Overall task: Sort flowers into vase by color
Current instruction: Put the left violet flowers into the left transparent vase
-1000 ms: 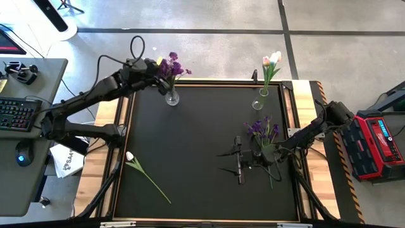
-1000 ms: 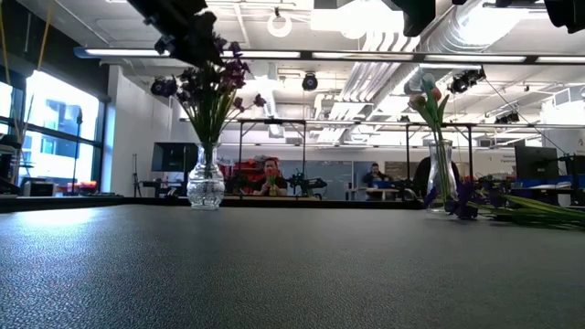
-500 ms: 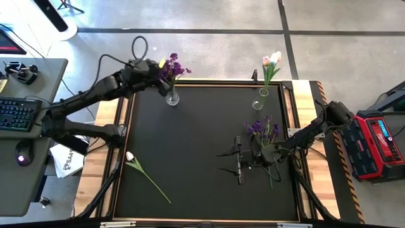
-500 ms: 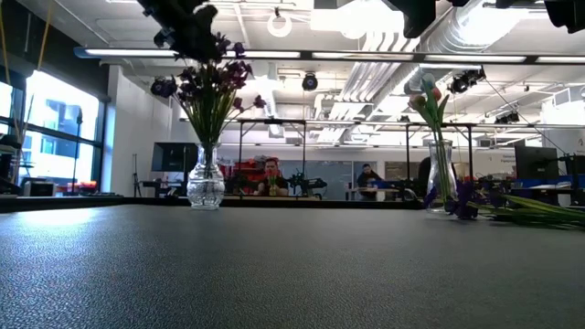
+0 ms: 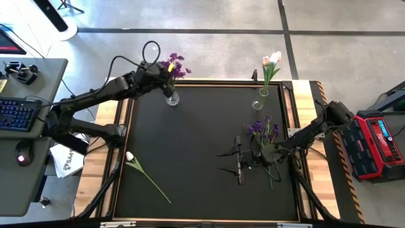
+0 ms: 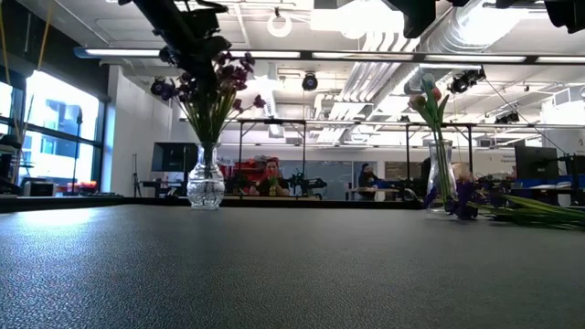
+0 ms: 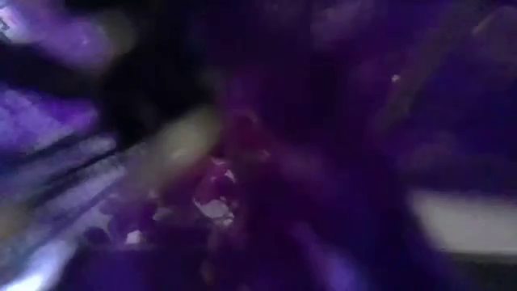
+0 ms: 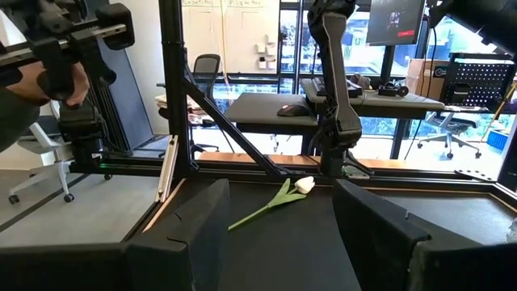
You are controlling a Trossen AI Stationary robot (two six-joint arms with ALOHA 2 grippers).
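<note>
Left pincer (image 5: pixel 163 75) (closed) amid purple flowers (image 5: pixel 174 65).

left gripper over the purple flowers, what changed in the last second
The left gripper has shifted toward the table's right over the purple flowers in the left vase and shut. The right gripper, open, and the white tulip stayed put.

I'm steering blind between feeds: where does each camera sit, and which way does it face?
High: overhead, straight down on the table; both arms show.
Low: table height, facing the room; left vase ahead, left arm above.
Left wrist: buried in purple blooms, claw unseen.
Right wrist: faces across the table; right claw open.
Shared: high and right wrist both show the white tulip.
</note>
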